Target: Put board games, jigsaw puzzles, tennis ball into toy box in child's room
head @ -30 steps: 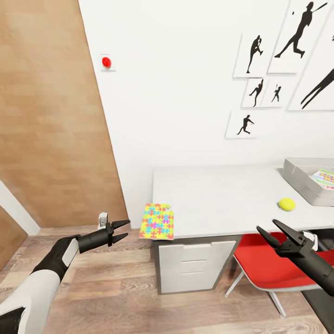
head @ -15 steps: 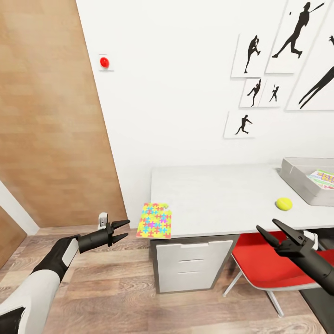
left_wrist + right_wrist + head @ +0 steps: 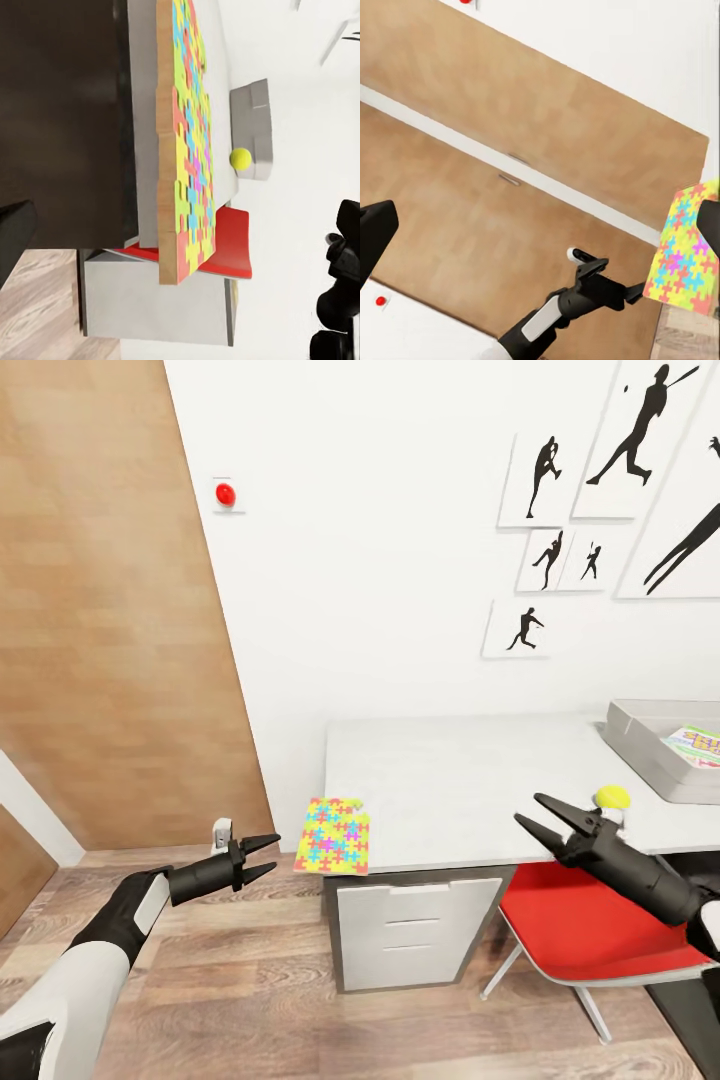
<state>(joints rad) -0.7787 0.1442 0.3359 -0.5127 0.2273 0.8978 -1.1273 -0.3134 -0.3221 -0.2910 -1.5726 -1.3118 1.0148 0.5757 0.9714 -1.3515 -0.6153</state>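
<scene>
- The left gripper hangs over the wood floor in front of the brown wall panel, its jaws slightly spread and holding nothing; its tips point toward the table's near left corner.
- One jigsaw puzzle lies on that corner of the table, overhanging the left edge, just beyond the left gripper's tips but apart from them. In the left wrist view the same puzzle shows its light brown edge and coloured pieces.
- Under the tabletop stands the white drawer unit, and beside it a red chair.
- The right gripper hovers over the table's front edge, jaws spread and empty.
- The tennis ball rests on the tabletop just behind the right arm's wrist, partly hidden by it.
- The toy box sits at the table's right end, with a printed flat item inside; it is cut off by the picture edge.
- Black athlete silhouettes hang on the white wall above.
</scene>
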